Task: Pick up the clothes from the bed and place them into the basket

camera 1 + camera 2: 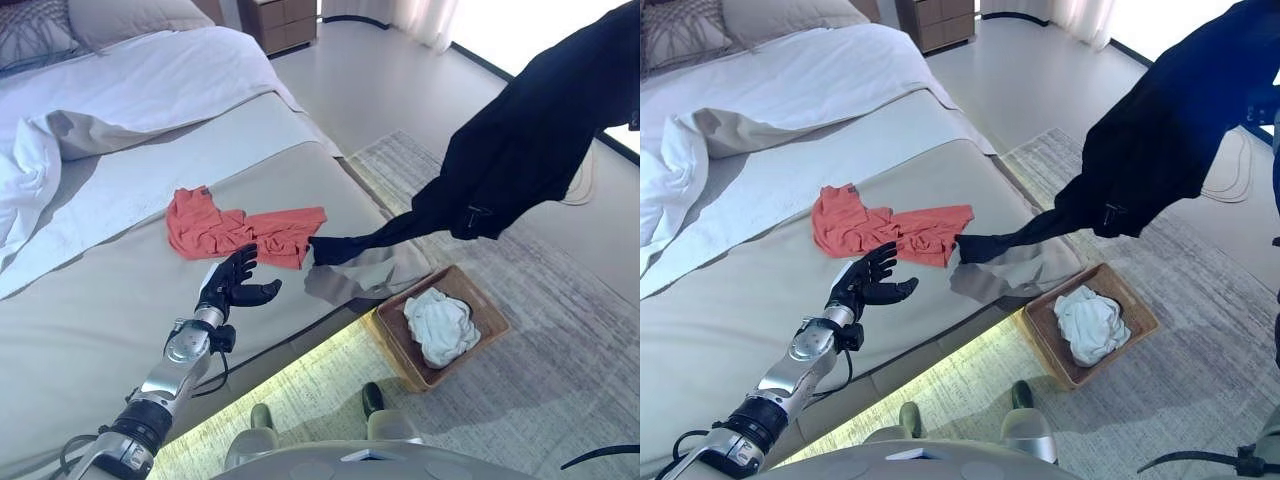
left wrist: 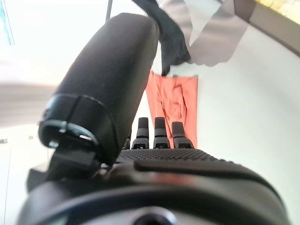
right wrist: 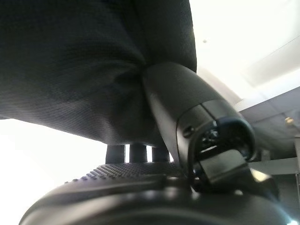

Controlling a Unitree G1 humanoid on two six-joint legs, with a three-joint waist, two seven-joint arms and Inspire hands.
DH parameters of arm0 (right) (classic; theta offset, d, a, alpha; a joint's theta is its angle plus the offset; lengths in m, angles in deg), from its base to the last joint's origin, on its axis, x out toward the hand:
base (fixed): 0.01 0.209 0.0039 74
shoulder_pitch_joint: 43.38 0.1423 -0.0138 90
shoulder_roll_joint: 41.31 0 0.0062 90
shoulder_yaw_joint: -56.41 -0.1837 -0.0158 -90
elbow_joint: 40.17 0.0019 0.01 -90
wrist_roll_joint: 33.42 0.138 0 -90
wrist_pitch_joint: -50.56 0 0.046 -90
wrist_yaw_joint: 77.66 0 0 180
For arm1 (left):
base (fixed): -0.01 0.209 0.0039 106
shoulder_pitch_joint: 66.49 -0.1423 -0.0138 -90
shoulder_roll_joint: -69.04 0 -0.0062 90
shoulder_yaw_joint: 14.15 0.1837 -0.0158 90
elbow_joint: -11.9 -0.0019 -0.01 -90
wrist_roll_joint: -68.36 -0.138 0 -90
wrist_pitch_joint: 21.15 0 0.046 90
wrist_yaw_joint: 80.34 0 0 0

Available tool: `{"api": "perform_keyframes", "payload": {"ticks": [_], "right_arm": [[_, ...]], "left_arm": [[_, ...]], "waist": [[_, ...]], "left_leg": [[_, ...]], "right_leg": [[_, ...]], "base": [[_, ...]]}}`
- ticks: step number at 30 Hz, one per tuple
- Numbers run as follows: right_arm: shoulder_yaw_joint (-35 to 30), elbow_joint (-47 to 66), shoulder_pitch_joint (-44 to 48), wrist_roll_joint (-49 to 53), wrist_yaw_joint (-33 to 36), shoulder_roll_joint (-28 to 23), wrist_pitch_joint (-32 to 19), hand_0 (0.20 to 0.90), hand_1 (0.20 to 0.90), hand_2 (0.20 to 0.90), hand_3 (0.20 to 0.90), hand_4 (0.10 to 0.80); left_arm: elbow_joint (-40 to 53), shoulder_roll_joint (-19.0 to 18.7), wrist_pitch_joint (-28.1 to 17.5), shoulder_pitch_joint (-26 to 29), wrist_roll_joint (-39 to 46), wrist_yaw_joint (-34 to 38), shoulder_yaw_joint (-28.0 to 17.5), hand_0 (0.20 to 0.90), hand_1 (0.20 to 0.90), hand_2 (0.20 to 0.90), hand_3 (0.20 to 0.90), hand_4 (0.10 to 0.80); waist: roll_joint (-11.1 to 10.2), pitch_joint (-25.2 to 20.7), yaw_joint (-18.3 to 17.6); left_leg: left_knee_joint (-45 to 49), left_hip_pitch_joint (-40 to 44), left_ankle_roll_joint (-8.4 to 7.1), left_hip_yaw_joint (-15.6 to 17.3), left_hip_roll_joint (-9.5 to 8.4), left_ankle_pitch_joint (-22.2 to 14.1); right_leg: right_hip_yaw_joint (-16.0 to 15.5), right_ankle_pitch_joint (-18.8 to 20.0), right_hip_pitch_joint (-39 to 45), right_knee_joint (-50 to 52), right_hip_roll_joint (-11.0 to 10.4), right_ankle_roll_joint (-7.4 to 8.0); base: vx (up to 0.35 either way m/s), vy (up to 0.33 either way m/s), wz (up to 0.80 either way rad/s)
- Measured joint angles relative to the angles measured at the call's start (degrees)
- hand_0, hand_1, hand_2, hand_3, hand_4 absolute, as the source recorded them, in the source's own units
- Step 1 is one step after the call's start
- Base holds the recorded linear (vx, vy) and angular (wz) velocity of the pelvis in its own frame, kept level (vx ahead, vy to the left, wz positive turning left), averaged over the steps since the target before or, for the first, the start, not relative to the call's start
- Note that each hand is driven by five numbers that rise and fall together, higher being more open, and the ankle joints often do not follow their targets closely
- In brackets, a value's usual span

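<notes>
The right hand [image 3: 154, 187], thumb and fingers pinching the black garment [image 1: 530, 140], lifts it off the bed [image 1: 120, 320]; next comes swinging it over the wicker basket [image 1: 490, 310], while the left hand [image 1: 232, 283] hovers with loosely spread fingers near the orange shirt [image 1: 240, 230].

I see the long black garment [image 1: 520, 140] hanging across the upper right, its tail draped above the brown wicker basket [image 1: 483, 300], half-filled by crumpled white cloth [image 1: 440, 325].

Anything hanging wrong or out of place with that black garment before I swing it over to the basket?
Yes. The black garment is lifted high in the right hand, but its tail end still lies on the bed beside the orange garment, stretched out above the basket rather than hanging free. The left hand is open, holding nothing.
</notes>
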Motion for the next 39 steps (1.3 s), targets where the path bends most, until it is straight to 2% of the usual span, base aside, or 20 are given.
{"api": "perform_keyframes", "payload": {"ticks": [4,8,12,20,24,28,39], "right_arm": [[0.0,-0.3,-1.9,1.0,0.0,-1.8,0.0,0.3,0.3,0.3,0.2,0.1],[0.0,-0.4,-2.0,1.4,0.0,-4.9,0.1,0.3,0.3,0.3,0.2,0.1],[-0.1,-0.9,-2.0,2.3,-0.9,-6.3,0.1,0.3,0.3,0.3,0.2,0.1],[-0.3,1.1,-6.8,0.6,-9.4,-5.7,1.9,0.3,0.3,0.3,0.2,0.1],[-0.3,2.3,-12.2,-0.9,-12.6,-1.5,2.9,0.3,0.3,0.3,0.2,0.1],[-1.6,4.1,-18.1,-2.3,-14.3,5.4,3.1,0.3,0.3,0.3,0.2,0.1],[-4.4,7.6,-31.1,-5.8,-14.8,17.3,3.1,0.3,0.3,0.3,0.2,0.1]], "left_arm": [[-0.4,0.1,0.0,-0.1,0.0,-0.4,0.3,0.9,0.9,0.9,0.9,0.8],[-1.4,0.7,0.0,-0.1,0.0,-0.8,1.8,0.9,0.9,0.9,0.9,0.8],[-1.5,1.2,0.0,0.0,-0.2,-0.9,2.2,0.9,0.9,0.9,0.9,0.8],[-2.1,2.6,0.0,0.0,-1.0,-1.8,2.2,0.9,0.9,0.9,0.9,0.8],[-3.7,3.0,0.0,0.1,-1.1,-1.9,2.2,0.9,0.9,0.9,0.9,0.8],[-3.8,3.2,0.0,0.1,-2.4,-1.9,2.2,0.9,0.9,0.9,0.9,0.8],[-3.8,3.5,0.0,0.1,-3.3,-1.3,2.1,0.9,0.9,0.9,0.9,0.8]], "waist": [[0.6,-0.5,-1.5],[2.1,-1.5,-2.6],[2.1,-1.5,-3.8],[2.1,-1.5,-4.3],[2.0,-2.3,-4.3],[1.9,-2.5,-4.1],[1.9,-2.4,-4.2]], "left_leg": [[-0.1,0.2,-0.16,0.6,0.35,-0.1],[-0.2,0.2,0.01,1.7,0.39,-0.3],[-0.2,0.2,0.01,2.0,0.37,-0.3],[-0.2,0.6,-0.07,3.4,0.39,-0.5],[-0.2,0.6,-0.06,3.4,0.45,-0.5],[-0.2,0.6,-0.07,3.4,0.4,-0.5],[-0.2,0.5,0.01,3.4,0.4,-0.6]], "right_leg": [[0.5,0.0,-0.1,0.0,0.4,-0.01],[1.9,0.2,-0.9,0.0,0.6,0.35],[2.1,0.3,-1.0,0.0,0.7,0.34],[3.4,0.4,-1.6,0.0,0.7,0.48],[3.4,0.4,-1.6,0.0,0.8,0.45],[3.3,0.4,-1.6,0.0,0.7,0.44],[3.3,0.5,-1.7,0.0,0.7,0.49]], "base": [[0.016,-0.01,-0.1],[0.007,-0.013,-0.14],[-0.007,-0.007,-0.05],[-0.001,-0.009,-0.09],[0.0,0.0,0.0],[-0.009,-0.001,0.0],[-0.007,0.0,0.0]]}}
